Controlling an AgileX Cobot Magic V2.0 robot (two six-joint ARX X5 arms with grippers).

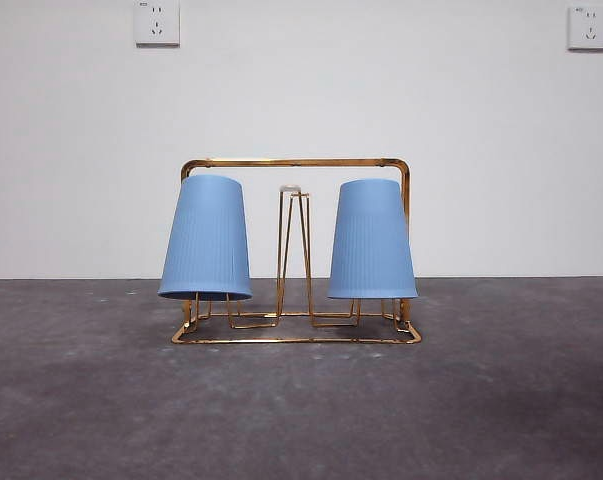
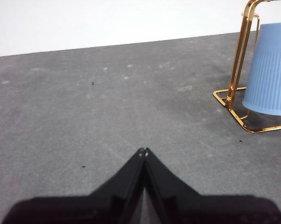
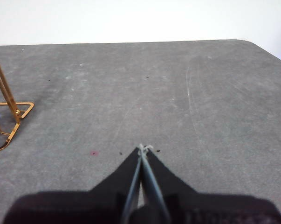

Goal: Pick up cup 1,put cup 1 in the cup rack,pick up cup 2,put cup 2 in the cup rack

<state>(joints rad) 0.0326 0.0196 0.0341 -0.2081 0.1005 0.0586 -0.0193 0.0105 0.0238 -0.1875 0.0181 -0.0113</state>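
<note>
The gold wire cup rack (image 1: 296,338) stands in the middle of the grey table. Two blue ribbed cups hang upside down on its prongs: one (image 1: 207,238) at the left end, tilted slightly, and one (image 1: 371,240) at the right end. A bare white-tipped prong (image 1: 292,190) rises between them. The left wrist view shows one end of the rack (image 2: 237,88) with a blue cup (image 2: 271,70) on it. My left gripper (image 2: 143,151) is shut and empty above bare table, well away from the rack. My right gripper (image 3: 142,147) is also shut and empty, with a rack corner (image 3: 10,112) far off to its side.
A white wall with two sockets (image 1: 157,22) (image 1: 589,27) stands behind the table. The grey tabletop (image 1: 301,420) stretches in front of the rack. The table's rounded far corner (image 3: 252,44) shows in the right wrist view.
</note>
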